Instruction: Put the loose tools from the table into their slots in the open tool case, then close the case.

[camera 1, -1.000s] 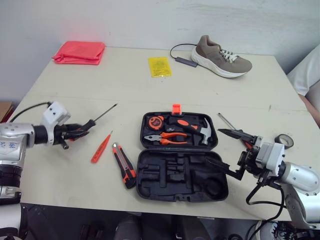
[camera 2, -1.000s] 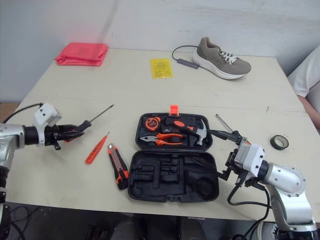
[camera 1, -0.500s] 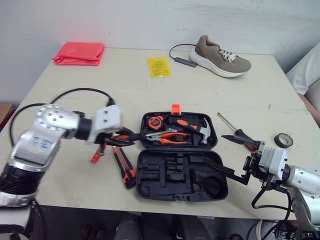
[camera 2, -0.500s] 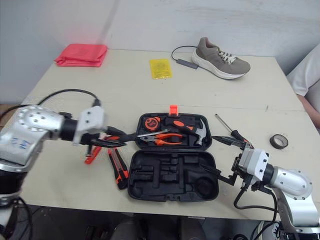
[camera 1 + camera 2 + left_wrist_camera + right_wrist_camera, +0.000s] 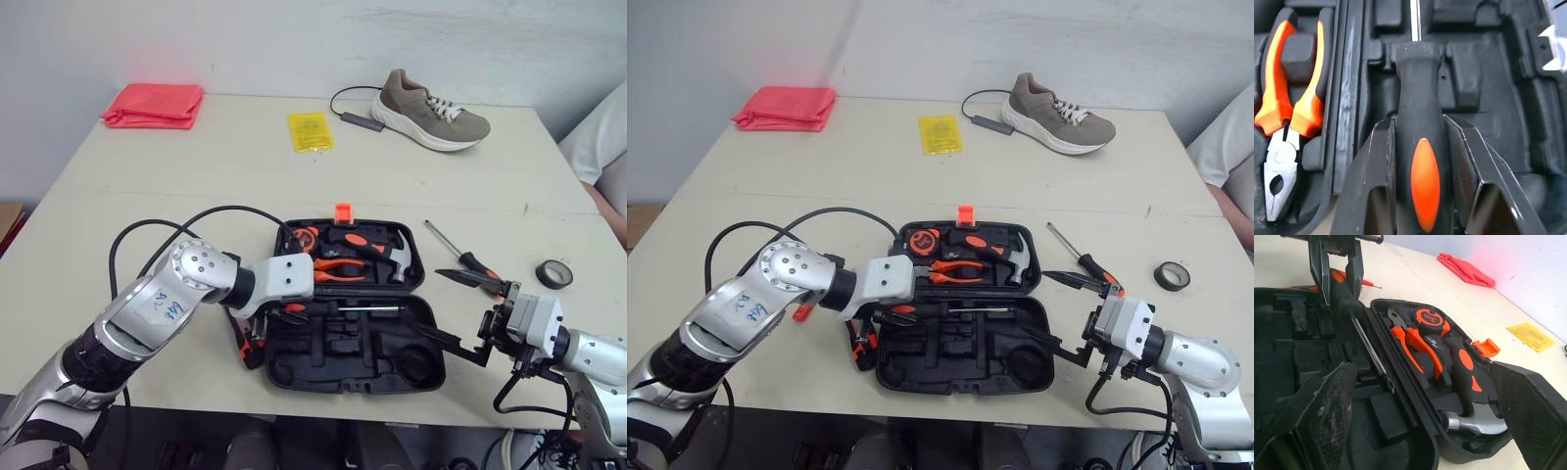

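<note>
Black case, orange accents.
Black tool case; screwdriver black with orange oval inlay; pliers orange-handled; red cloth upper left; yellow packet; cream worktop.

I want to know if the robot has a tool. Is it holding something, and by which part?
The left gripper grips a screwdriver by its black-and-orange handle, over the tool case. The right gripper is open, holding nothing.

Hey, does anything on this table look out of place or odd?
Yes: a tan sneaker sits near the far edge of the table beside a black cable, unrelated to the tool case. A screwdriver and a tape roll also lie loose right of the case.
</note>
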`<state>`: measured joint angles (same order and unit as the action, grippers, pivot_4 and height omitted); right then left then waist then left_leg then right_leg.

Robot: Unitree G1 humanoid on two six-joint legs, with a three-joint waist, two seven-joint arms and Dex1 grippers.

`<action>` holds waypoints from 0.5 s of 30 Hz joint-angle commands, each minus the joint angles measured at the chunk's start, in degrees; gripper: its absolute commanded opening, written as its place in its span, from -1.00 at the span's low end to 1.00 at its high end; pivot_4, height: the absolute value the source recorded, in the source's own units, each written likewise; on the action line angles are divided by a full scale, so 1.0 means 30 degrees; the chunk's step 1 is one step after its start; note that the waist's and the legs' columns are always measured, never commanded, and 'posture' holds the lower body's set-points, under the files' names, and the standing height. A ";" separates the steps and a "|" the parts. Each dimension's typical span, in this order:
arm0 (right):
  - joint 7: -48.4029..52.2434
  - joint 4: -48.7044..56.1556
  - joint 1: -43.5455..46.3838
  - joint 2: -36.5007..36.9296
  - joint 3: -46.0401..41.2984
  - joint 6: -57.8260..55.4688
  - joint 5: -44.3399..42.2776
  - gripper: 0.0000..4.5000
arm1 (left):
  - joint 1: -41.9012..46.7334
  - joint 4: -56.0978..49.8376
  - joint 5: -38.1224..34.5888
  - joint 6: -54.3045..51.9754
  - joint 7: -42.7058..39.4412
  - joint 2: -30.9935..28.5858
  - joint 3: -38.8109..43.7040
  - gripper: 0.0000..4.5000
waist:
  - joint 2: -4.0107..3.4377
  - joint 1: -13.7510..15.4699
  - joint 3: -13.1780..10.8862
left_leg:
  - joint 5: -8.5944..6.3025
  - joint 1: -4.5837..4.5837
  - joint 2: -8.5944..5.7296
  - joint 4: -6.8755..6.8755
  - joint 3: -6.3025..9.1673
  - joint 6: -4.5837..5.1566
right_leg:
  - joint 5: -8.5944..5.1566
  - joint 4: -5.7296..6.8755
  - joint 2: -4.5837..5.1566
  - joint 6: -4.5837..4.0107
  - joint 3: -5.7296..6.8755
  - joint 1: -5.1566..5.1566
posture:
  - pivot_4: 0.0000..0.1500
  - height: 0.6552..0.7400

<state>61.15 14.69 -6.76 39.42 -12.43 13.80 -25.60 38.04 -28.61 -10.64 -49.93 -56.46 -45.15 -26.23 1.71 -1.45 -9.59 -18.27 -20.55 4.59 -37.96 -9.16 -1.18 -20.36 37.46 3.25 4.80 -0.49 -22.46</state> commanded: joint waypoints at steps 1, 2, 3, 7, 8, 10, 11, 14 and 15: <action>-0.0160 0.0448 -0.0216 0.0007 -0.0627 0.0450 -0.0198 1.00 | 0.0650 0.0188 0.0941 0.0027 0.0380 0.0113 -0.0619 -0.65 | 0.0000 0.0003 0.0000 | 0.0000 0.0000 -0.0001 -0.0001 0.0001 0.0000 | 0.0000 0.0000 -0.0001 0.0000 0.0000 0.0001 | 1.00 1.00; -0.0127 0.0476 -0.0353 0.0050 -0.0645 0.0464 -0.0192 1.00 | 0.0757 0.0266 0.0978 -0.0070 0.0395 0.0277 -0.0767 -0.65 | 0.0000 0.0005 0.0000 | 0.0000 0.0000 -0.0003 -0.0002 0.0001 0.0000 | 0.0000 -0.0001 -0.0001 0.0000 0.0000 0.0001 | 1.00 1.00; -0.0105 0.0502 -0.0478 0.0074 -0.0670 0.0488 -0.0197 1.00 | 0.0853 0.0354 0.0997 -0.0098 0.0347 0.0409 -0.0899 -0.65 | 0.0000 0.0006 0.0000 | 0.0000 0.0000 -0.0003 -0.0002 0.0000 0.0000 | 0.0000 0.0000 0.0001 0.0000 0.0000 0.0001 | 1.00 1.00; -0.0011 0.0700 -0.0860 0.0176 -0.0764 0.0445 -0.0346 1.00 | 0.1222 0.0830 0.1257 0.0176 0.0020 0.0647 -0.1414 -0.65 | 0.0000 0.0013 0.0000 | 0.0000 0.0000 0.0002 -0.0007 0.0001 0.0000 | 0.0000 0.0003 0.0002 0.0000 0.0003 0.0001 | 1.00 1.00; 0.0028 0.0768 -0.0949 0.0211 -0.0798 0.0409 -0.0406 1.00 | 0.1314 0.0943 0.1353 0.0252 -0.0041 0.0701 -0.1560 -0.65 | 0.0000 0.0015 0.0000 | 0.0000 0.0000 0.0001 -0.0007 0.0001 0.0001 | 0.0000 0.0004 0.0001 0.0000 0.0002 0.0001 | 1.00 1.00; 0.0079 0.0862 -0.1086 0.0265 -0.0879 0.0361 -0.0479 1.00 | 0.1487 0.1186 0.1660 0.0228 0.0089 0.0887 -0.1804 -0.65 | 0.0000 0.0017 0.0000 | 0.0000 0.0000 0.0000 -0.0007 0.0001 0.0000 | -0.0001 0.0005 -0.0003 -0.0001 0.0003 0.0001 | 1.00 1.00; 0.0087 0.0888 -0.1120 0.0278 -0.0904 0.0344 -0.0493 1.00 | 0.1559 0.1271 0.1824 0.0166 0.0171 0.0944 -0.1887 -0.65 | 0.0000 0.0017 0.0000 | 0.0000 0.0000 -0.0002 -0.0015 0.0001 0.0000 | -0.0001 0.0009 -0.0002 -0.0001 0.0003 0.0002 | 1.00 1.00; 0.0116 0.1035 -0.1347 0.0307 -0.1007 0.0279 -0.0527 1.00 | 0.1690 0.1639 0.2202 -0.0015 0.0372 0.1149 -0.2114 -0.65 | 0.0000 0.0017 0.0000 | 0.0000 0.0000 -0.0004 -0.0022 0.0001 0.0000 | -0.0001 0.0014 -0.0001 -0.0001 0.0002 0.0003 | 1.00 1.00; 0.0110 0.1095 -0.1443 0.0308 -0.1033 0.0271 -0.0535 1.00 | 0.1697 0.1733 0.2285 -0.0022 0.0398 0.1216 -0.2142 -0.65 | -0.0001 0.0013 0.0000 | 0.0000 0.0000 -0.0001 -0.0022 0.0001 0.0000 | -0.0001 0.0014 -0.0003 -0.0001 0.0003 0.0003 | 1.00 1.00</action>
<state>61.30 15.73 -10.60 39.87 -13.90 14.01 -25.91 42.20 -23.30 -4.80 -50.04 -55.72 -41.54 -32.71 1.71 -1.41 -9.58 -18.27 -20.54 4.58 -38.03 -9.16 -1.18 -20.36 37.50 3.23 4.80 -0.48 -22.45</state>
